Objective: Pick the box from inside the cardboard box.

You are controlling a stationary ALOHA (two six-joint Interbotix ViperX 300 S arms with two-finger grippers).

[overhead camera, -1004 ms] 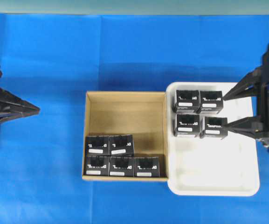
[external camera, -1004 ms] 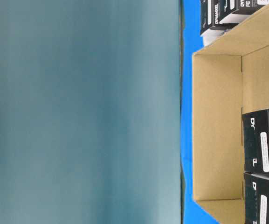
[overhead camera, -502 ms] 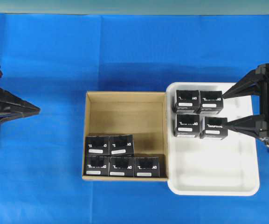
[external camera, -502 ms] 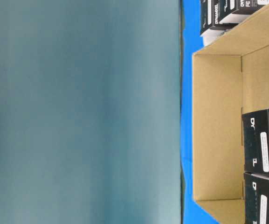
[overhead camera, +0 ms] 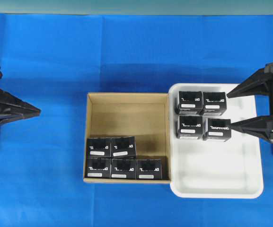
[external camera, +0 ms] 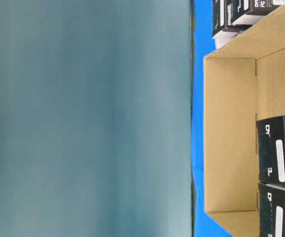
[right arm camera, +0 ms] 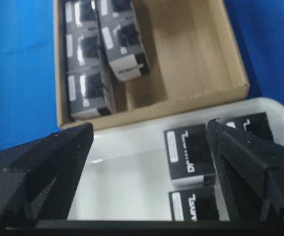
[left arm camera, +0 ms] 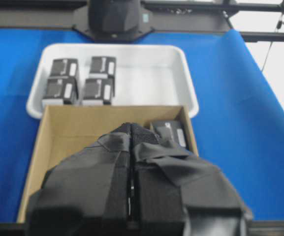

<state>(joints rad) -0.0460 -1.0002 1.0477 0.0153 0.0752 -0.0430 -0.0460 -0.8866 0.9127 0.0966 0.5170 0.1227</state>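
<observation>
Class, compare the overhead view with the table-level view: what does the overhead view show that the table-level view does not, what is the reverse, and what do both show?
Only the overhead view shows both grippers, left shut and right open, the whole white tray with four black boxes, and all five boxes in the carton. Only the table-level view shows a broad blurred grey-teal surface filling its left. Both show the carton, black boxes in it and the blue cloth.

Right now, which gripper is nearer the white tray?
Right. The right gripper hangs open over the white tray's right edge; the left gripper sits shut far left, beyond the cardboard box.
</observation>
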